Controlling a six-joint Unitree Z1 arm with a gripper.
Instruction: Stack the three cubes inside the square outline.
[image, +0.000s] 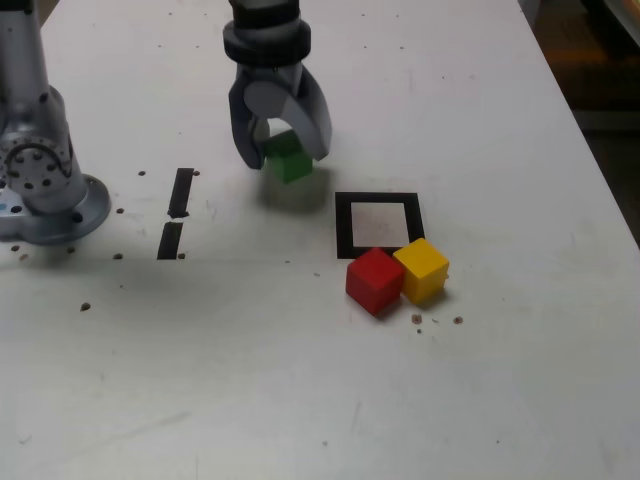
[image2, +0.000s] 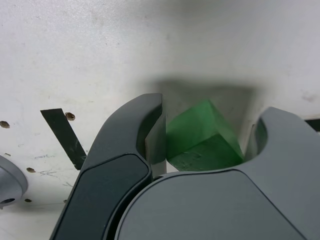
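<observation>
wrist view alone shows green cube (image2: 202, 137) touching one jaw.

Green cube (image: 290, 158), red cube (image: 374, 280), yellow cube (image: 424, 269), black square outline (image: 377, 199), white table (image: 300, 380).

The grey two-fingered tool (image: 283, 152) covers the upper part of the small solid green cube (image: 290, 160) in the exterior view, and whether it touches the white surface (image: 300, 400) beneath cannot be told. The grey arm is cut off by the top edge. In the wrist view the tool's body hides the cube's near side.
</observation>
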